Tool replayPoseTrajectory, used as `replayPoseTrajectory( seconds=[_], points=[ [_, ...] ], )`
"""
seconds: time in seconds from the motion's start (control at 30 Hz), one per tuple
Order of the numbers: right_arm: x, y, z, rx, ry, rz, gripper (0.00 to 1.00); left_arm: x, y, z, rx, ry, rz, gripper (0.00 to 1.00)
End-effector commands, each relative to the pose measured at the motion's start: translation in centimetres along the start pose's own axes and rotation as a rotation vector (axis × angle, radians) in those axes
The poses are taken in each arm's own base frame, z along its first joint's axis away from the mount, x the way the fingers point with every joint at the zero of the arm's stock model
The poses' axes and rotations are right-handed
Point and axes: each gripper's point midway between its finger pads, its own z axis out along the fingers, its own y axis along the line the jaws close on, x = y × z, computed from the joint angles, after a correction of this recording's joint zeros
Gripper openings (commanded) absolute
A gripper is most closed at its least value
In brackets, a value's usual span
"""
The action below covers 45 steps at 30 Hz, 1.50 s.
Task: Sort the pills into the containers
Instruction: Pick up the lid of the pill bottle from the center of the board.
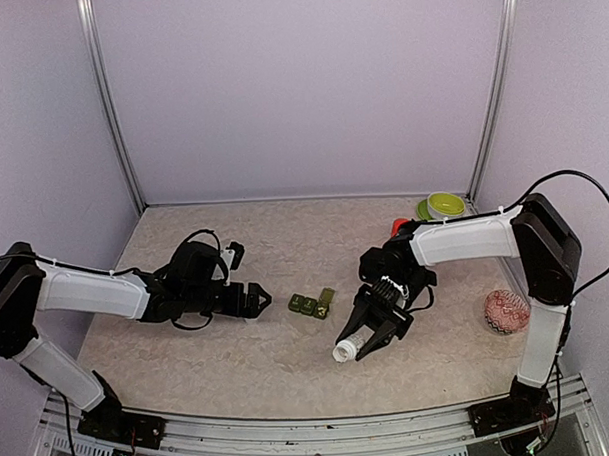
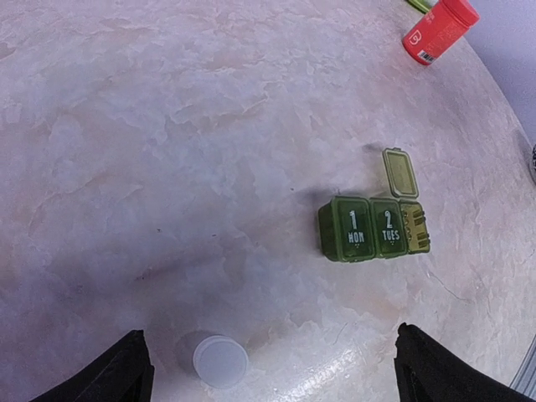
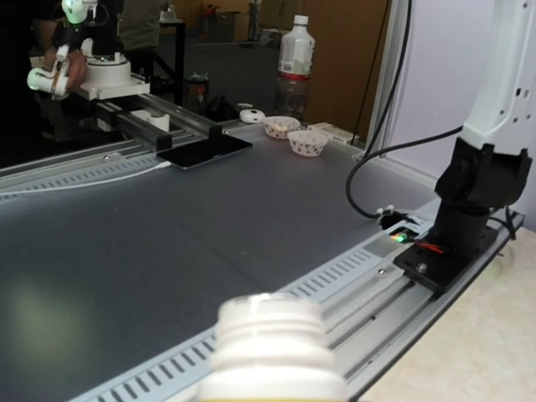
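Right gripper (image 1: pixel 364 338): closed around the uncapped white bottle (image 3: pixel 270 339), mouth aimed toward the near edge of the table (image 1: pixel 189 362) and away from the containers (image 2: pixel 373 228), probably to avoid spilling before the pour. Left gripper (image 1: pixel 255 300): spread wide, empty, hovering just left of the strip with the white cap (image 2: pixel 220 360) lying beneath it (set aside, off the pour path). Containers: mid-table, between both arms; three joined dark-green boxes, two shut and marked 1 MON and 2 TUES, third lid raised, ready for filling.
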Motion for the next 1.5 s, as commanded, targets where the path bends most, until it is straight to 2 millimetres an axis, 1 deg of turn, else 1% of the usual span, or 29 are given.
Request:
replayPoseTrajectory(
  seconds=[0.0, 0.17, 0.3, 0.43, 0.5, 0.7, 0.9, 1.07, 1.13, 1.3, 1.47],
  points=[
    [-2.7, -1.1, -0.3, 0.045, -0.082, 0.059, 0.21, 0.1, 0.8, -0.4, -0.031, 0.001, 0.01, 0.98],
    [-2.6, -0.7, 0.1, 0.018, -0.056, 0.115, 0.25, 0.5, 1.4, 0.1, -0.054, 0.021, 0.004, 0.98],
    [-3.3, 0.3, 0.1, 0.011, -0.044, 0.081, 0.26, 0.8, 1.7, 0.6, -0.058, 0.039, 0.005, 0.98],
    [-4.0, 0.8, 0.0, 0.009, -0.038, 0.086, 0.27, 0.9, 1.4, 0.7, -0.042, 0.044, 0.003, 0.98],
    [-4.4, 1.5, 0.1, 0.007, -0.04, 0.08, 0.28, 0.9, 1.3, 0.7, -0.032, 0.046, 0.002, 0.98],
    [-5.2, 3.4, 0.1, 0.015, -0.052, 0.01, 0.29, 0.7, 0.9, 0.6, -0.015, 0.047, 0.007, 0.98],
    [-5.4, 4.0, -0.4, 0.049, -0.073, -0.063, 0.26, 0.7, 0.9, 0.6, -0.02, 0.058, -0.013, 0.98],
    [-5.6, 3.9, -1.3, 0.093, -0.081, -0.13, 0.24, 0.4, 0.9, 0.3, -0.033, 0.065, -0.052, 0.98],
    [-5.6, 4.0, -1.5, 0.106, -0.082, -0.167, 0.26, 0.2, 1.0, 0.1, -0.044, 0.069, -0.058, 0.98],
    [-5.6, 2.8, -2.8, 0.164, -0.093, -0.16, 0.27, -0.2, 2.0, -0.3, -0.075, 0.078, -0.071, 0.99],
    [-5.6, 1.5, -4.3, 0.206, -0.076, -0.169, 0.27, 0.5, 3.0, 0.1, -0.072, 0.111, -0.101, 0.98]
  ],
)
